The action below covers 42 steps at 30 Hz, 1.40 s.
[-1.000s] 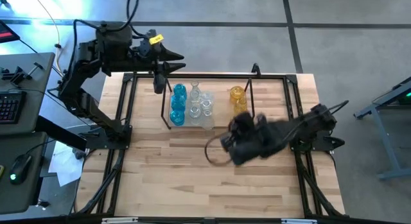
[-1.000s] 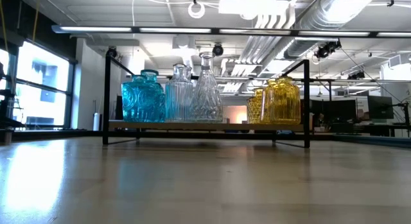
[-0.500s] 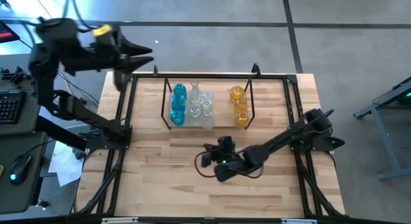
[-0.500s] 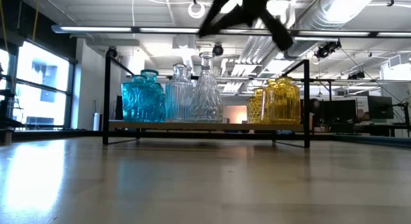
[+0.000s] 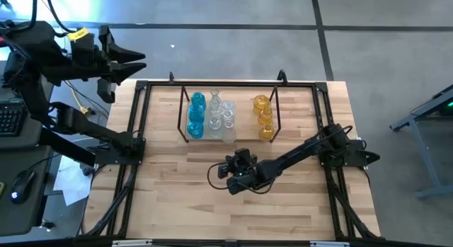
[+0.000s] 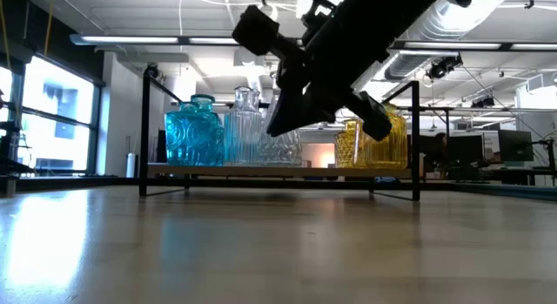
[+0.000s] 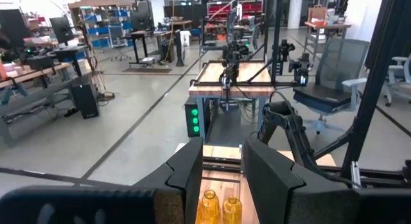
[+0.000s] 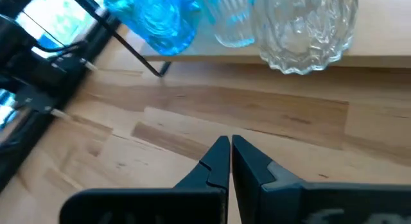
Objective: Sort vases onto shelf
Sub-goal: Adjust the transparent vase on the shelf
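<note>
Shelf (image 5: 185,131), upper centre of the desk (image 5: 297,211), carries vases (image 5: 196,114) ranked by colour: blue, clear, amber. Right tool (image 5: 225,170), pressed together and empty, hovers just below it; left tool (image 5: 134,61), part-spread and empty, waits upper left.

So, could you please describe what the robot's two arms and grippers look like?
Both arms are dark, jointed links. The left gripper has tapering black fingers, a yellow tag near its wrist and trailing cables. The right gripper has black wedge-shaped fingers, with a looping black cable beside it.
</note>
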### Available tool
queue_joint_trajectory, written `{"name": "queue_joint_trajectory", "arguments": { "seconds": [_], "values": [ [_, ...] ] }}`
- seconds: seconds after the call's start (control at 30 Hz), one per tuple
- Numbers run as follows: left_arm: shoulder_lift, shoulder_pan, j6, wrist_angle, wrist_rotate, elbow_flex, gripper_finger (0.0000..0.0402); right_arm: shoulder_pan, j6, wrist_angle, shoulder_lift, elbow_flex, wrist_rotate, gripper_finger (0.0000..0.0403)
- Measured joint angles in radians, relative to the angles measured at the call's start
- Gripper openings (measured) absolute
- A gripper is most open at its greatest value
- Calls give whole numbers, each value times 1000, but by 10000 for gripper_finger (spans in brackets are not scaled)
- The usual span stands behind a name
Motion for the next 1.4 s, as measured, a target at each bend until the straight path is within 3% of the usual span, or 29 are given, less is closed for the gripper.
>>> {"name": "queue_joint_trajectory", "arguments": {
  "seconds": [0.37, 0.7, 1.4],
  "values": [
    [1, 0, -6, -64, 1, 0, 101, -73, -84, 0, 0, 1, -42, 0],
    [0, 0, -10, -63, 61, 0, 101, -134, -144, -1, 0, 1, -60, 0],
    [0, 0, -9, -63, 60, 0, 101, -180, -216, -2, 0, 1, -83, 0]
  ]
}}
